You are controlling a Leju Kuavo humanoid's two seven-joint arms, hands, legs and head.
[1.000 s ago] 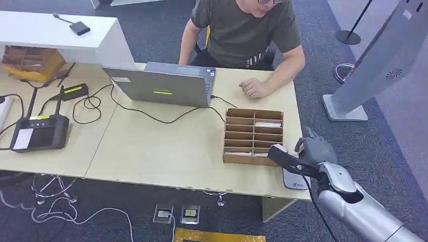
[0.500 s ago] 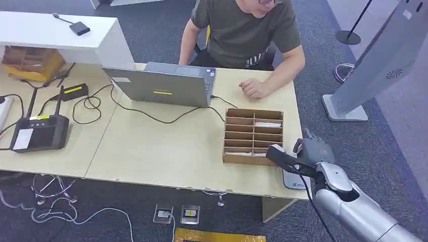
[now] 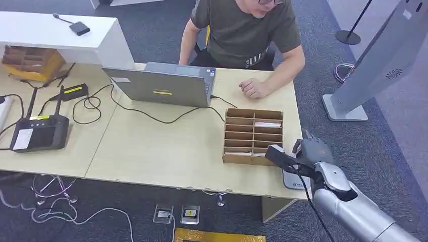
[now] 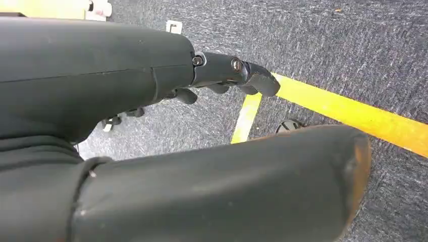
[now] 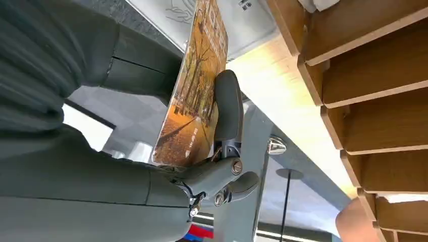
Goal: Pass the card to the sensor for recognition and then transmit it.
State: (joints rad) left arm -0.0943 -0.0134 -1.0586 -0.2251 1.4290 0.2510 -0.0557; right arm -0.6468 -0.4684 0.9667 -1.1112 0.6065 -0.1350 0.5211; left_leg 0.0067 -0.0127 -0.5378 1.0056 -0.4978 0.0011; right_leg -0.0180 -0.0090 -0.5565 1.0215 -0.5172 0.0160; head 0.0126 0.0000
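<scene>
Right hand [image 3: 309,153] pinches card [image 5: 194,108] above grey sensor [image 3: 293,180]

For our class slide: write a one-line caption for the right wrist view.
Right hand pinches the card beside the wooden rack.

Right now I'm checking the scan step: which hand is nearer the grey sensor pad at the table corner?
Right. The right hand holds the card just above the sensor pad; the left hand hangs over the carpet floor.
</scene>
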